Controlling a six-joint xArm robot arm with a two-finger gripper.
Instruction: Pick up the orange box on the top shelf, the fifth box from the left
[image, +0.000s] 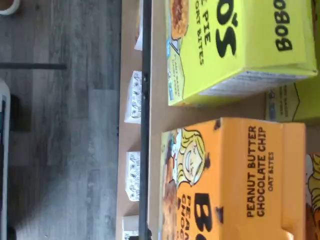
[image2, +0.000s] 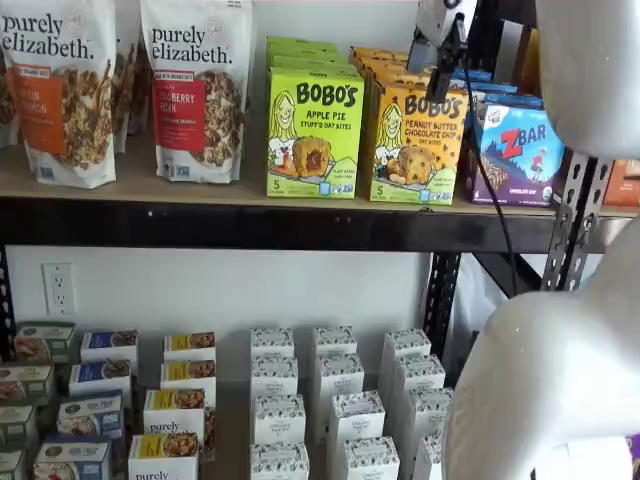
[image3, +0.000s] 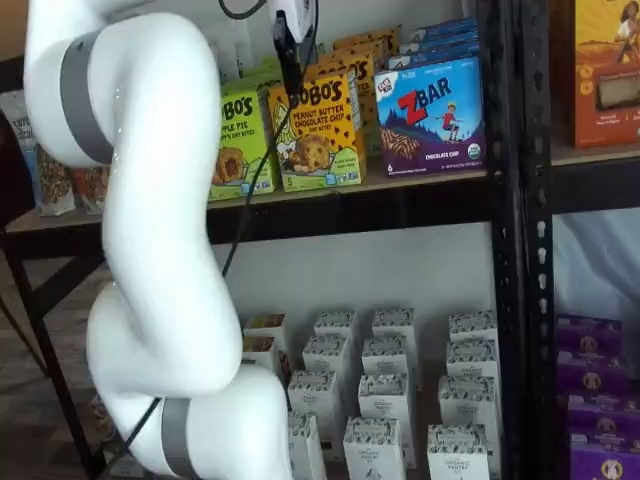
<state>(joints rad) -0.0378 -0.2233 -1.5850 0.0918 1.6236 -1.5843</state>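
The front orange box (image2: 415, 140) stands on the top shelf (image2: 200, 195) between a lime-green box and a blue ZBar box, with more orange boxes lined up behind it. It also shows in a shelf view (image3: 318, 130). The wrist view looks down on the orange box's (image: 235, 180) top and front face, close up. My gripper (image2: 447, 65) hangs just above the front top edge of this box, and its black fingers (image3: 291, 70) show side-on. The jaws stand wide, with nothing held between them.
A lime-green Apple Pie box (image2: 313, 130) is close on the left and a ZBar box (image2: 520, 150) close on the right. Granola bags (image2: 60, 90) stand farther left. Black uprights (image3: 520, 200) frame the shelf. Small white boxes (image2: 330, 400) fill the level below. My white arm (image3: 160, 250) fills the foreground.
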